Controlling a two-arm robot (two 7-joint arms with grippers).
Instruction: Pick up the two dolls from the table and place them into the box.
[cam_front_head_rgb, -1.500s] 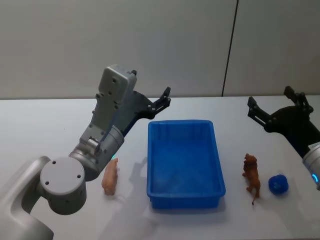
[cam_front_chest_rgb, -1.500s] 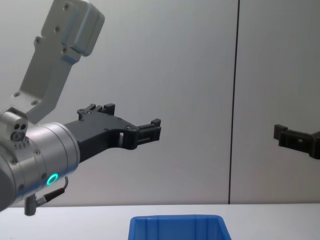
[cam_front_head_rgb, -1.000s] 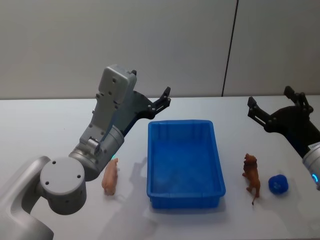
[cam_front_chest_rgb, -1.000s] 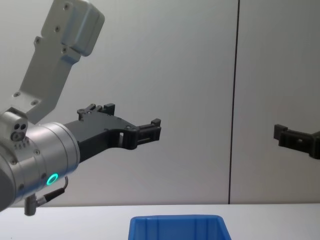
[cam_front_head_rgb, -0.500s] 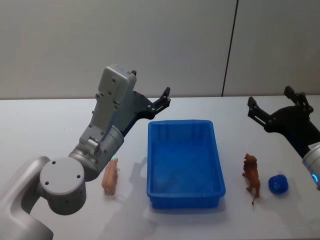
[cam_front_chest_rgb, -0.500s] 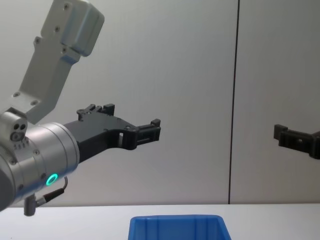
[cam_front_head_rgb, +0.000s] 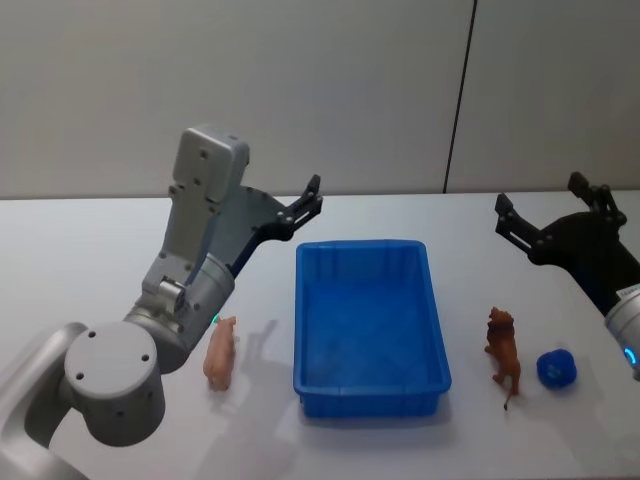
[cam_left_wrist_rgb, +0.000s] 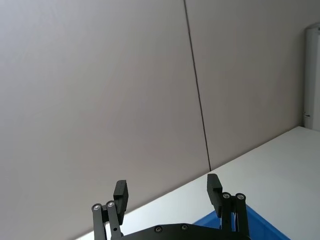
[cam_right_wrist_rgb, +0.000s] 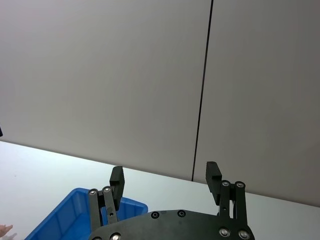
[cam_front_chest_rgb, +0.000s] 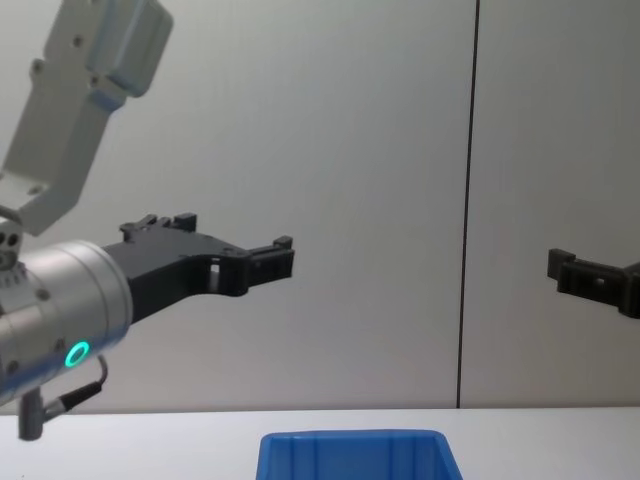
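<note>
While the left gripper (cam_front_head_rgb: 312, 197) hangs in the air with its fingers spread wide and nothing between them, off the far left corner of the box (cam_front_head_rgb: 300, 330), the right gripper (cam_front_head_rgb: 540, 200) is the same deal, spread wide and holding nothing, over the far right of the table (cam_front_head_rgb: 90, 250). Box sits mid-table. Pink pig doll (cam_front_head_rgb: 220, 353) lies just left of it, brown lion doll (cam_front_head_rgb: 503, 355) near its right side, and a small blue thing (cam_front_head_rgb: 556, 368), maybe a ball, right of the lion.
</note>
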